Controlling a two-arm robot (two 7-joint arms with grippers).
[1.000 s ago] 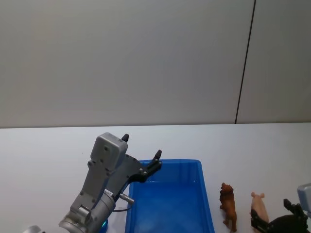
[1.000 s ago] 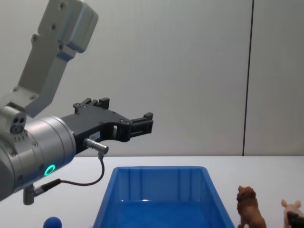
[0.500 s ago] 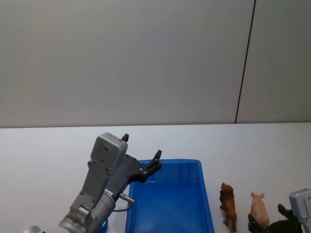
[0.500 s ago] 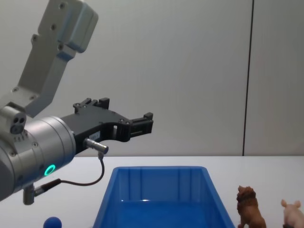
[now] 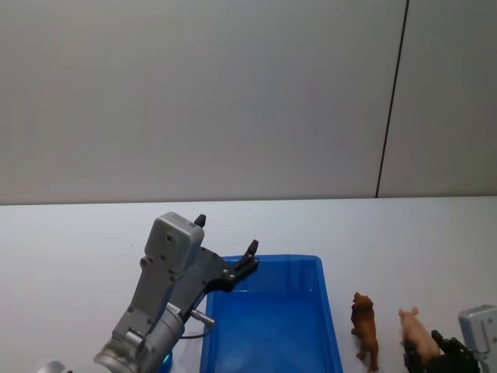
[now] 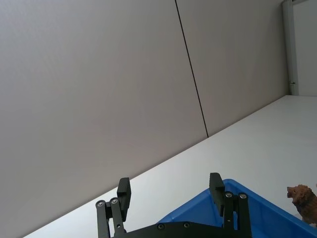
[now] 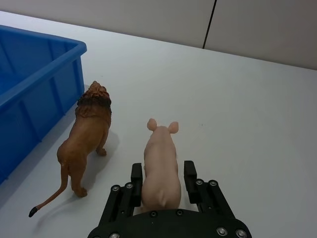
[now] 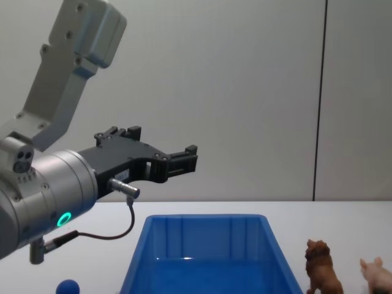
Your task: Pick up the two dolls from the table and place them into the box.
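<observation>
The pale pink pig [image 7: 161, 163] stands on the white table [image 5: 78, 233] to the right of the brown lion [image 7: 86, 134]. My right gripper [image 7: 163, 174] is closing around the pig's hindquarters, one finger beside each flank but not yet pressed to it; it sits at the near right corner [image 5: 424, 350]. The lion [image 5: 365, 326] stands free just right of the blue box [image 5: 330, 311], facing away from me. My left gripper [image 5: 227, 233] hangs open above the box's far left corner, with nothing between its fingers [image 6: 124, 186]. The box holds nothing that I can see.
A grey wall with a dark vertical seam [image 5: 392, 101] rises behind the table. A small blue ball [image 8: 67, 286] lies at the near left, below the left arm. White tabletop stretches beyond the box and the toys.
My right gripper slid left around the pig and its fingers closed partway; the pig shifted slightly. The left arm, the lion and the box stayed still.
</observation>
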